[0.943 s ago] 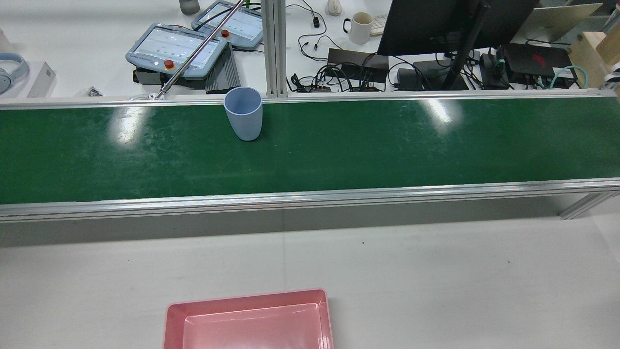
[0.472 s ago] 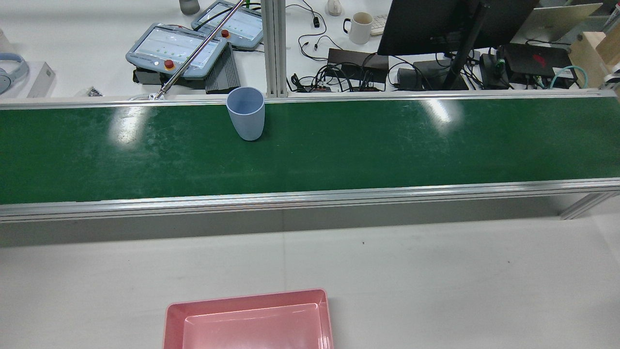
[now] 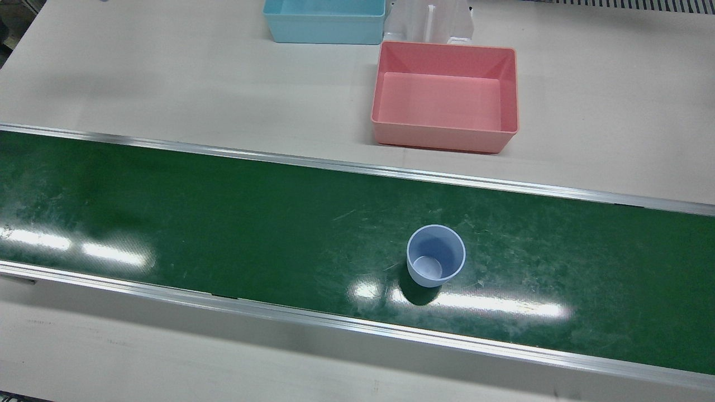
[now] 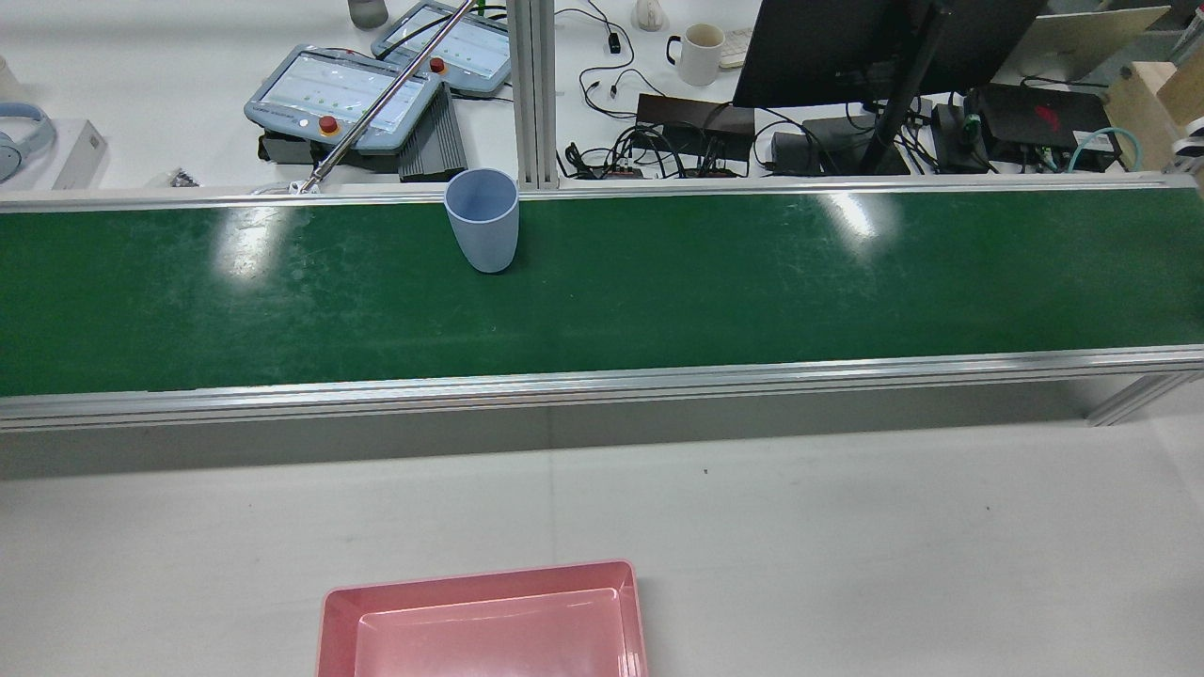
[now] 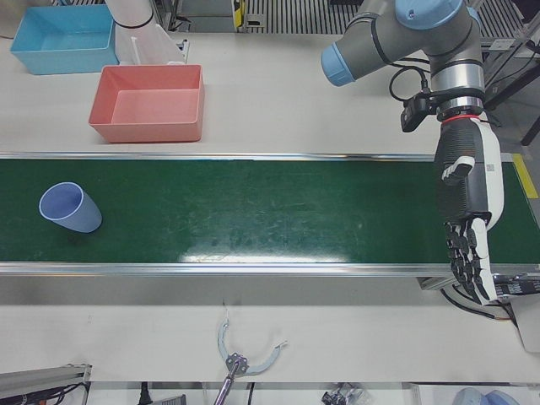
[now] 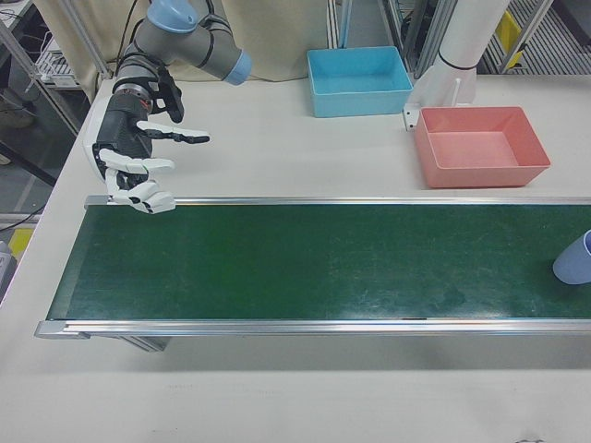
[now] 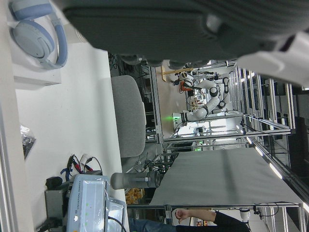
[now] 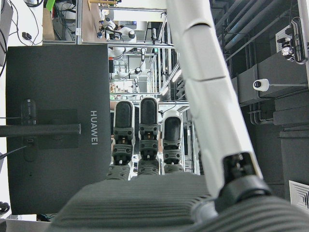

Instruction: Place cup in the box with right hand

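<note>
We see a blue bin [image 3: 324,21] on the table [image 3: 139,78], and a green conveyor belt [image 3: 223,223] crossing it.

Front view is looking almost straight down from the operators' side; green belt [image 3: 223,223] running 9 to 3 o'clock, pink box [image 3: 444,95] at 12. Rear view is facing the opposite way, high behind the arms, sharing that belt [image 4: 752,282] and box [image 4: 480,621], now at 6. Left-front and right-front views are each covering one belt half, wider. Both hand views are lying sideways, close-up, pointing off the tabletop at the lab background.
</note>
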Controlling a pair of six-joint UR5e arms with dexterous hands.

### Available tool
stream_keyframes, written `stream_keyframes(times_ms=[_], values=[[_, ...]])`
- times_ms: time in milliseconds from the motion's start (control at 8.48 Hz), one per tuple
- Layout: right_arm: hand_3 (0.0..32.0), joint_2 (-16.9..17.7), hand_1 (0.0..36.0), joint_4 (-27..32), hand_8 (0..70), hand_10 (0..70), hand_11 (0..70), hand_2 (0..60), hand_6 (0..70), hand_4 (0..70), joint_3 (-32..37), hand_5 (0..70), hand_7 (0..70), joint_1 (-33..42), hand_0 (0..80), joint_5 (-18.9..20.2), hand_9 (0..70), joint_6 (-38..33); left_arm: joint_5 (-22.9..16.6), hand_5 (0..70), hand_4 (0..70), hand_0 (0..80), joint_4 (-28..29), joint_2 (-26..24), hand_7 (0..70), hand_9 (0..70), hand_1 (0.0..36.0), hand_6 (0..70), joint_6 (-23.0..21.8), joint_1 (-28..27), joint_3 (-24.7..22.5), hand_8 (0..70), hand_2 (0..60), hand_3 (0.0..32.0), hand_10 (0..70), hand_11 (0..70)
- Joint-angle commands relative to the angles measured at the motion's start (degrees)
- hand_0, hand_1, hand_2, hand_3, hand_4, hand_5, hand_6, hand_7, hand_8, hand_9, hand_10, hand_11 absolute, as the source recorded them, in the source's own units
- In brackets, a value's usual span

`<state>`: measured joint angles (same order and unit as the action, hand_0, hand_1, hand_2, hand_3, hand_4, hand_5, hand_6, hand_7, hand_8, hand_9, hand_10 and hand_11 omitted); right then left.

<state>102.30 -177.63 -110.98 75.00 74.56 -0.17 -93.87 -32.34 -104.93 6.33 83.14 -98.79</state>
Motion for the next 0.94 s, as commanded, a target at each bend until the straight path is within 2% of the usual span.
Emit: stream_keyframes(times_ms=[0,354,472,590,708,825], values=[[0.0,0.0,28.3,-0.09,31.7,25.5,39.3,0.0,17.1,31.2,0.24,14.9,61.3,-0.12,80.0,0.06,40.6,0.0,0.0,0.0,0.0,0.0,0.0,-0.01,0.0,0.0,0.0,0.0,0.0,0.0,0.0,0.0,0.0,0.0,0.0,0.0],[0.0,-0.09,26.0,-0.26,33.1,28.6,43.3,0.0,17.5,29.5,0.5,14.7,62.4,-0.12,80.0,0.06,42.9,0.0,0.09,0.0,0.0,0.0,0.0,0.07,0.0,0.0,0.0,0.0,0.0,0.0,0.0,0.0,0.0,0.0,0.0,0.0],[0.0,-0.35,25.0,-0.35,33.5,30.1,45.1,0.0,17.3,26.4,0.76,14.7,61.3,-0.29,80.0,-0.02,43.5,0.17,0.0,0.0,0.0,0.0,0.09,0.07,0.0,0.0,0.0,0.0,0.0,0.0,-0.09,0.0,0.0,0.0,0.0,0.0],[0.0,-0.53,22.9,-0.35,34.4,31.9,47.3,0.0,17.6,23.1,0.76,14.3,61.9,-0.21,76.2,-0.02,45.1,0.17,0.09,0.0,0.0,0.0,0.09,0.07,0.0,0.0,0.0,0.0,0.0,0.0,0.0,0.0,0.0,0.0,0.0,0.0],[0.0,-0.61,21.2,-0.61,35.0,32.4,47.7,0.0,18.0,23.0,0.85,13.7,63.5,-0.38,65.7,-0.02,46.1,0.17,0.09,0.0,0.0,0.0,0.09,0.07,0.0,0.0,0.0,0.0,0.0,0.0,0.0,0.0,0.0,0.0,0.0,0.0],[0.0,-0.61,22.1,-0.62,35.9,33.5,49.2,0.0,18.7,25.0,0.5,14.1,65.6,-0.12,69.8,-0.02,47.5,0.0,0.09,0.0,0.0,0.0,0.09,0.07,0.0,0.0,0.0,0.0,0.0,0.0,0.0,0.0,0.0,0.0,0.0,0.0]])
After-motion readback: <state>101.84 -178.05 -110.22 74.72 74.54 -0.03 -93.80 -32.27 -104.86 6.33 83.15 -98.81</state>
